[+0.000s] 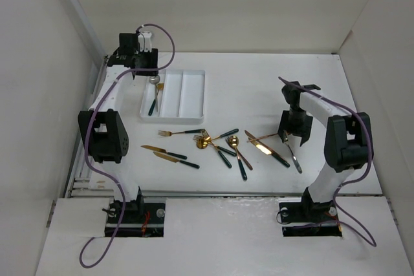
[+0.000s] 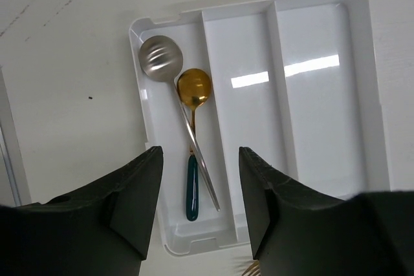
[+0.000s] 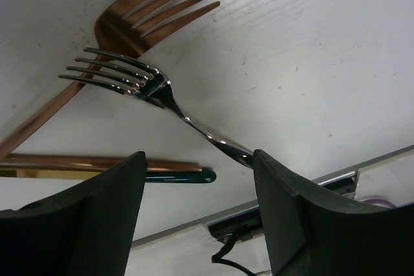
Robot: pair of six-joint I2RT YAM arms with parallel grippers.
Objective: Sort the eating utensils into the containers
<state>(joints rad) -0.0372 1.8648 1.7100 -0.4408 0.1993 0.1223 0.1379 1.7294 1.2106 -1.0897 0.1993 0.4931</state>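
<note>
The white three-compartment tray [image 1: 173, 95] lies at the back left. Its left compartment holds a silver spoon [image 2: 160, 58] and a gold spoon with a dark green handle [image 2: 194, 86]; the other two compartments show nothing in them. My left gripper [image 1: 138, 71] hangs open and empty over the tray's far left end. My right gripper [image 1: 294, 139] is open and empty [image 3: 199, 211], just above a silver fork [image 3: 129, 79] that crosses a copper fork [image 3: 149, 11]. A green-handled knife [image 3: 181, 175] lies beside them.
Several gold, green-handled utensils lie in a loose pile at the table's middle [image 1: 223, 147]. Two knives [image 1: 169, 155] lie apart to its left. White walls close in both sides. The table's front edge and a cable show below the right gripper [image 3: 272, 218].
</note>
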